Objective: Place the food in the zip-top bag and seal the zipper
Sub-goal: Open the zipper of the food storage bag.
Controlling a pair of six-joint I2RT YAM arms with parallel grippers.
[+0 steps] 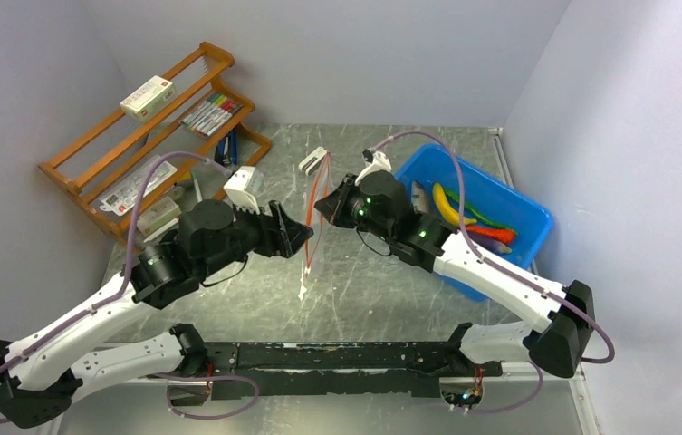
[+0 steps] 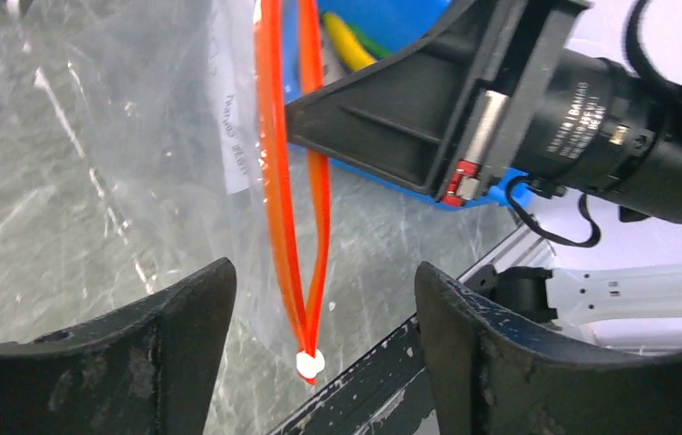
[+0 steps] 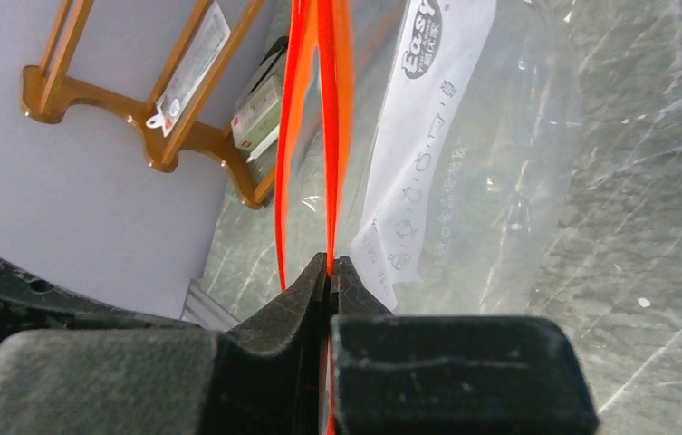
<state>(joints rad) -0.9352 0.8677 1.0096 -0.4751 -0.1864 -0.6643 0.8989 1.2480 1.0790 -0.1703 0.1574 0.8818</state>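
The clear zip-top bag hangs upright at mid-table, its mouth partly open. Its red-orange zipper shows as two separated strips that meet at a white end piece. My right gripper is shut on one zipper strip. My left gripper is open, its jaws either side of the strips without touching them. The food lies in the blue bin: the yellow banana, green pod and red-orange chili show. The eggplant and fish are not clearly visible.
A wooden rack with markers and boxes stands at the back left. A white camera mount is fixed on my left gripper. A small white object lies behind the bag. A black rail runs along the near edge.
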